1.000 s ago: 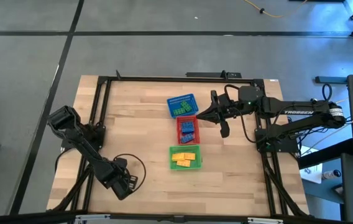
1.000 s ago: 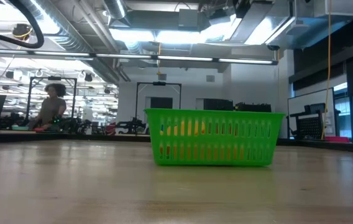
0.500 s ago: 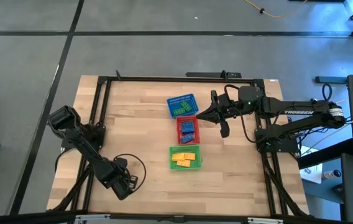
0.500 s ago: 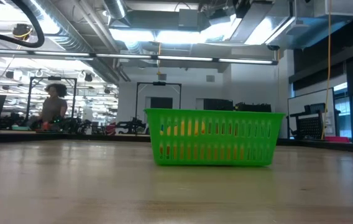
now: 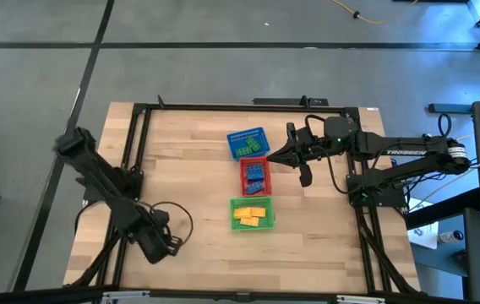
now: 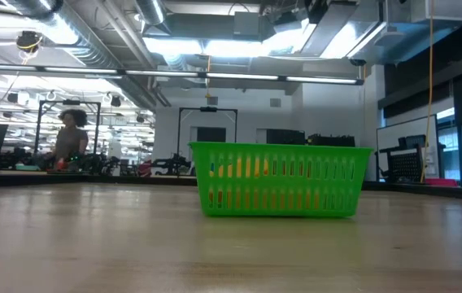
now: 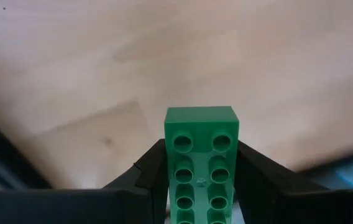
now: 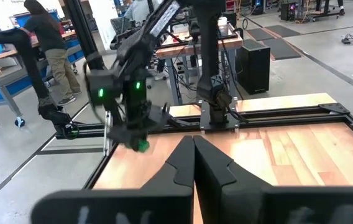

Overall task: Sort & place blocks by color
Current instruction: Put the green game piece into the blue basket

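Green brick (image 7: 200, 168) clamped between left gripper (image 7: 200, 186) fingers (image 7: 153, 177), studs facing the wrist camera, above bare table (image 7: 71, 74). In the high view, left gripper (image 5: 157, 245) at lower left of the frame, over the table's near left corner. Right gripper (image 5: 272, 156) at centre, beside the red basket (image 5: 254, 176), jaws together, holding nothing. Three baskets in a column at centre: blue basket (image 5: 248, 143) at top with green bricks (image 5: 252, 150), red with blue bricks (image 5: 256, 176), green basket (image 5: 251, 214) at bottom with yellow bricks (image 5: 251, 215). Person (image 6: 70, 140) at far left in the low view
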Controlling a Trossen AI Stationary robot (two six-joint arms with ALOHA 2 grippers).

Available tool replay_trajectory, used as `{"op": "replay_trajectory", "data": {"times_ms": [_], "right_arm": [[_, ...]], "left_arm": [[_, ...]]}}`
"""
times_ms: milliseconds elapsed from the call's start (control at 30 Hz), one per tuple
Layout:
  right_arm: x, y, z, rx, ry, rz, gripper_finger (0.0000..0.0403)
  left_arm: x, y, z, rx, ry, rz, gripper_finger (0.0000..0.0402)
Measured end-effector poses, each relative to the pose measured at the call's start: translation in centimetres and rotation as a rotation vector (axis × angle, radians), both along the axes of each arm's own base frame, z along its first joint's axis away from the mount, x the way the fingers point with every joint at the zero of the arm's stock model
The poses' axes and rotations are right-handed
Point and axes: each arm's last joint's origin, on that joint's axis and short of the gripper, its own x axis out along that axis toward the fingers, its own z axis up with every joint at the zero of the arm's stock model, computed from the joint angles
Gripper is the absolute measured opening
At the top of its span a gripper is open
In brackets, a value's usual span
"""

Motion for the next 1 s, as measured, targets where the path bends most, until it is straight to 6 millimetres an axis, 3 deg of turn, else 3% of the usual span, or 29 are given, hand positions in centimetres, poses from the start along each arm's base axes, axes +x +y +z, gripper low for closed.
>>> {"op": "replay_trajectory", "data": {"times_ms": [267, 533, 700, 1000], "right_arm": [[0.0, 0.0, 0.0, -0.024, -0.005, 0.000, 0.0000], [0.0, 0.0, 0.0, -0.020, -0.004, -0.006, 0.0000], [0.0, 0.0, 0.0, -0.019, -0.004, -0.007, 0.0000], [0.0, 0.0, 0.0, 0.018, 0.003, -0.010, 0.0000]], "left_arm": [[-3.1, 4.0, 7.6, -0.169, -0.316, -0.078, 0.0130], [-4.6, 8.8, 12.2, -0.094, -0.757, -0.127, 0.0130], [-2.6, 10.7, 13.9, 0.110, -1.023, -0.241, 0.0130], [4.3, 15.2, 14.8, 0.581, -1.326, -0.537, 0.0130]]}}
